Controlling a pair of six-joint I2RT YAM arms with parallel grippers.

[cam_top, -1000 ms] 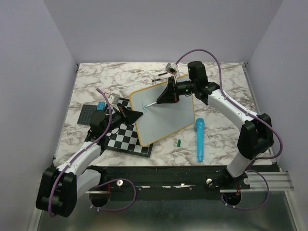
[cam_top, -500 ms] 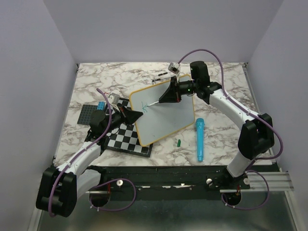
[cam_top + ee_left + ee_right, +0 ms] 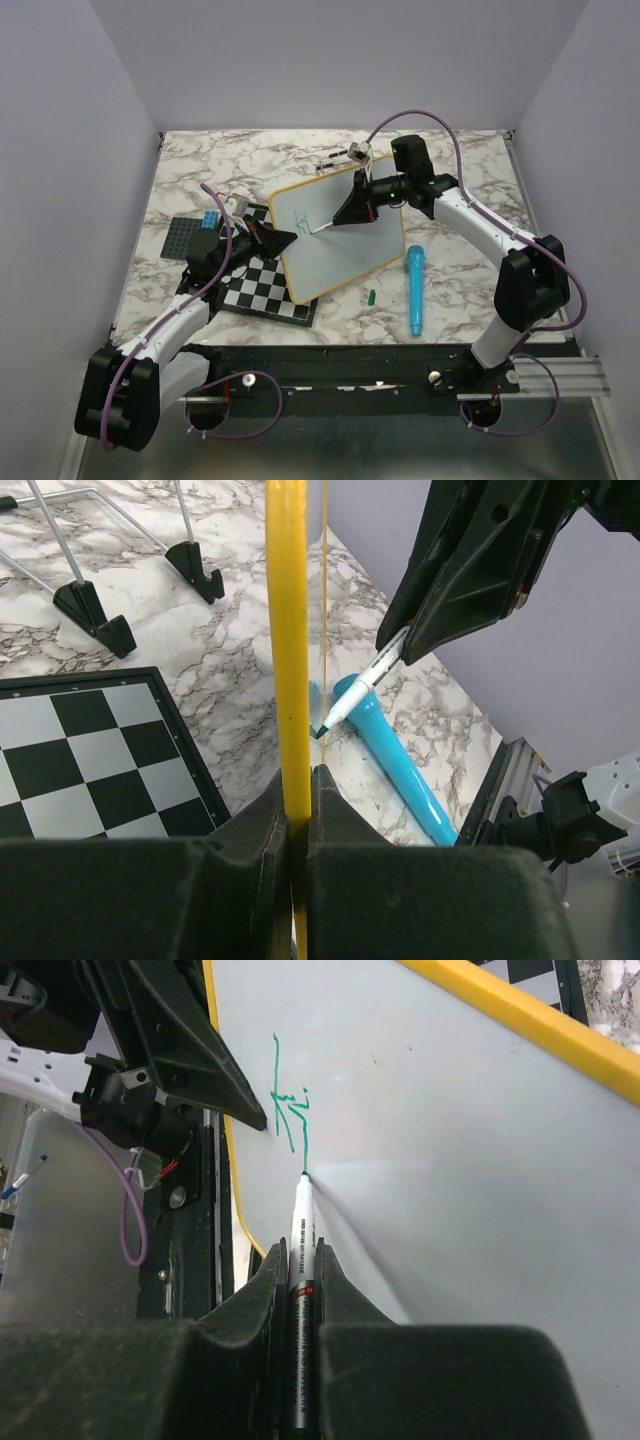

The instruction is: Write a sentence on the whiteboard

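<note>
The whiteboard (image 3: 345, 240), white with a yellow frame, stands tilted over the table. My left gripper (image 3: 283, 240) is shut on its left frame edge (image 3: 290, 630), which runs up between the jaws in the left wrist view. My right gripper (image 3: 345, 212) is shut on a white marker (image 3: 300, 1230) whose green tip touches the board face (image 3: 460, 1160). A few thin green strokes (image 3: 290, 1110) of lettering sit just above the tip, near the board's upper left (image 3: 300, 218). The marker also shows in the left wrist view (image 3: 365, 685), behind the frame.
A black-and-white checkered board (image 3: 262, 287) lies under the whiteboard's near corner. A blue cylinder (image 3: 414, 290) and a small green cap (image 3: 371, 296) lie to the right. A dark plate with a blue brick (image 3: 190, 232) sits left. Black-footed wire stand legs (image 3: 90, 610) rest behind.
My right gripper and marker have shifted slightly toward the near side, and the tip has moved a little down the board. The left gripper and board hold still.
</note>
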